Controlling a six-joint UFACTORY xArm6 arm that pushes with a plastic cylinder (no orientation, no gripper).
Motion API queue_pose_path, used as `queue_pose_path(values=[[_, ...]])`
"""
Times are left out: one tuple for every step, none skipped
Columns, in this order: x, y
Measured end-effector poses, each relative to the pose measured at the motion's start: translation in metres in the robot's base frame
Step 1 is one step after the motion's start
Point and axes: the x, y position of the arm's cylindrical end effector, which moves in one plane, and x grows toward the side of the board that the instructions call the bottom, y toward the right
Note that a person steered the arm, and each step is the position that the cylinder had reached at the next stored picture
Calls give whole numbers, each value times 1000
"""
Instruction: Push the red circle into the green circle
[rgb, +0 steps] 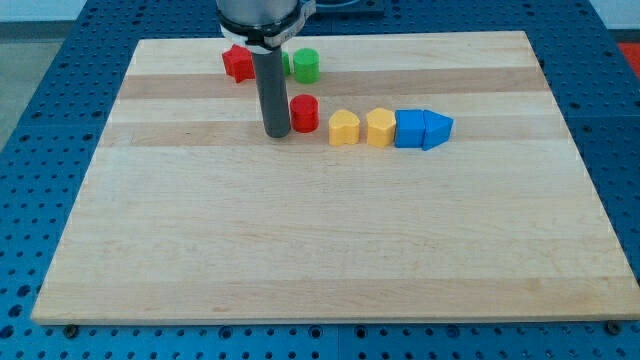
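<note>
Up and to the view's left of my tip (276, 133) sits a red star-shaped block (238, 62), near the counter's (300, 250) far edge and partly beside the rod's upper housing. No pincer exists on this arm to be open or shut, so nothing is held; the arm ends in a straight dark rod (272, 90) standing upright, and its lower end rests on the wood. Just to the view's right of my tip, touching or nearly touching the rod's side, stands the red circle (304, 113); I cannot tell for sure whether there is contact. Above my tip and a little to its right, near the far edge, is the green circle (306, 65), with another bit of green showing just left of it against the rod, too hidden to name its shape. The red circle lies below the green circle, apart from it. Farther to the right of my tip runs a row: a yellow block (344, 128), then a second yellow block (380, 128) just beside it, then a blue cube (410, 128) touching a blue triangle-like block (438, 128) at the row's right end.
</note>
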Motion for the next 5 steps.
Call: queue_pose_path(values=[[0,1],[-6,2],[-17,3],[-27,10],[-36,26]])
